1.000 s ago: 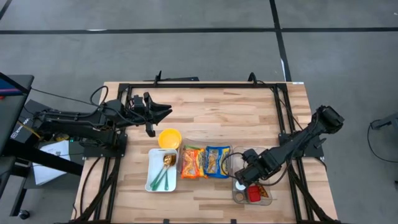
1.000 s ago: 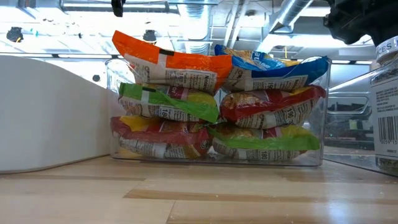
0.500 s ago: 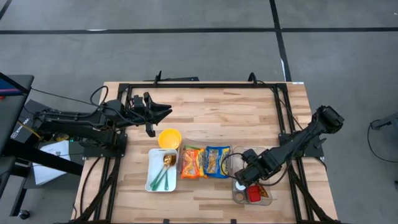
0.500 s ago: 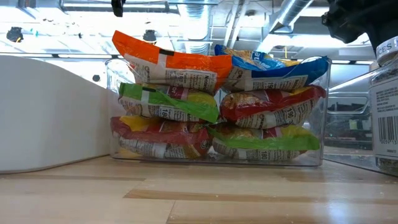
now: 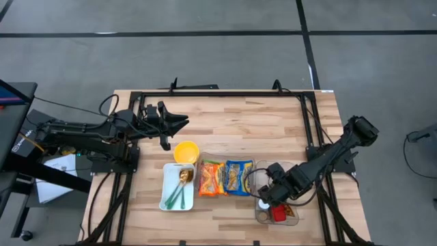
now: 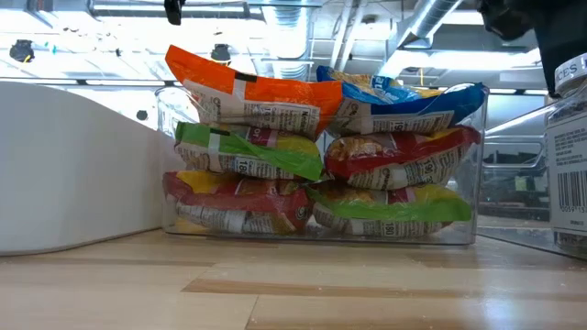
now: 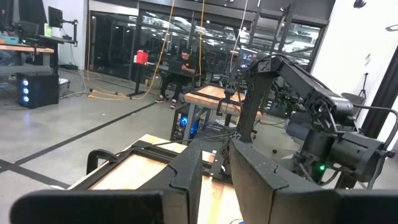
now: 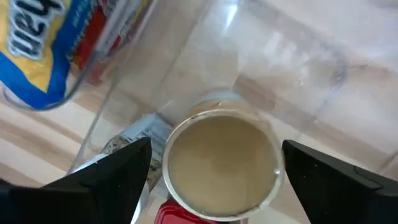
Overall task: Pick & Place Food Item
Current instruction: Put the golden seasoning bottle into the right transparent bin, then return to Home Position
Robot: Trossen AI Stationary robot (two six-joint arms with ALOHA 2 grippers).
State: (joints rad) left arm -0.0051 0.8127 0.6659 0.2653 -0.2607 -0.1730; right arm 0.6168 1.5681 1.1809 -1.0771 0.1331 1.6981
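Right gripper (image 8: 214, 165) spread wide, straddling a jar lid (image 8: 221, 163) inside the clear tray (image 5: 292, 219). Left gripper (image 5: 179, 124) parked apart, fingers nearly pressed together, holding nothing.

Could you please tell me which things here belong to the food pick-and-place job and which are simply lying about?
In the job:
- right claw, open around the tan-topped jar
- clear bin holding that jar

Lying about:
- snack packets in their clear box
- yellow bowl
- white tray of utensils
- left claw, waiting at the table's back
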